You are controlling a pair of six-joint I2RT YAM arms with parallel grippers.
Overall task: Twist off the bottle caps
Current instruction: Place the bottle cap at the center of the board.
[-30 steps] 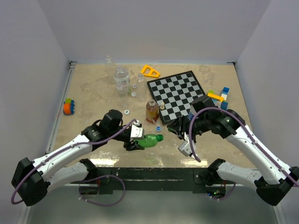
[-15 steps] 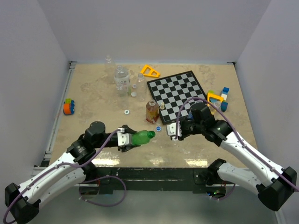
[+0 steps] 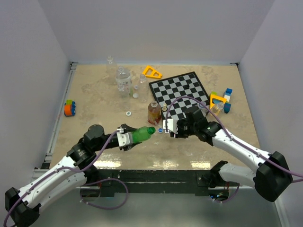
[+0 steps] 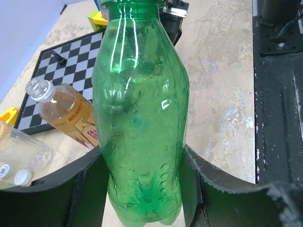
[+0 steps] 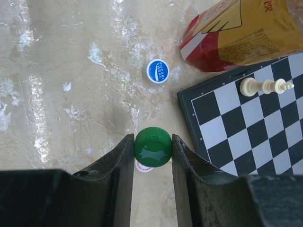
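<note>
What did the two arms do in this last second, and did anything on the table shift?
The left gripper, gripping the green bottle throughout, swung it left and slightly farther from the near edge. The right gripper, shut on a green cap, came down near the bottle's mouth. Nothing was released. The blue cap, amber bottle and chessboard stayed put.

Bright, even overhead light is filling all three views. Glare is streaking the table point(image 5: 57, 109) and glinting off the green bottle point(image 4: 142, 118); shadows are falling soft, and edges are looking sharp.
</note>
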